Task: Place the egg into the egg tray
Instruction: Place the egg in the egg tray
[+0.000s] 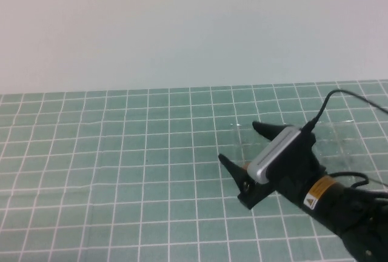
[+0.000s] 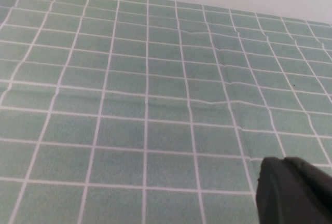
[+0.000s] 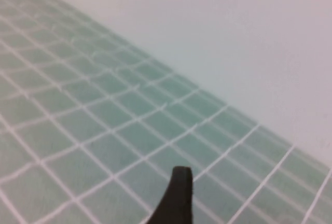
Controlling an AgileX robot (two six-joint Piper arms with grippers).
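The right gripper [image 1: 237, 144], jaws spread wide, hangs beside the clear egg tray [image 1: 336, 136]; left gripper's jaws unreadable.

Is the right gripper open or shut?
Open: the right gripper has its fingers spread apart above the egg tray. Left gripper parked.

The bench [image 1: 121, 171] is covered by a pale green mat ruled with a white grid, and it fills the lower part of the high view, ending at a plain pale wall along the top. The mat shows slight creases running across the middle of the frame. At the right of the frame, the egg tray [image 1: 339, 137] lies directly on the mat, a clear sheet through which the grid shows; its edges are faint. The right hand [image 1: 237, 144] hangs over its left end, fingers spread apart. The left hand [image 2: 290, 193] is seen only as a dark tip above bare mat.
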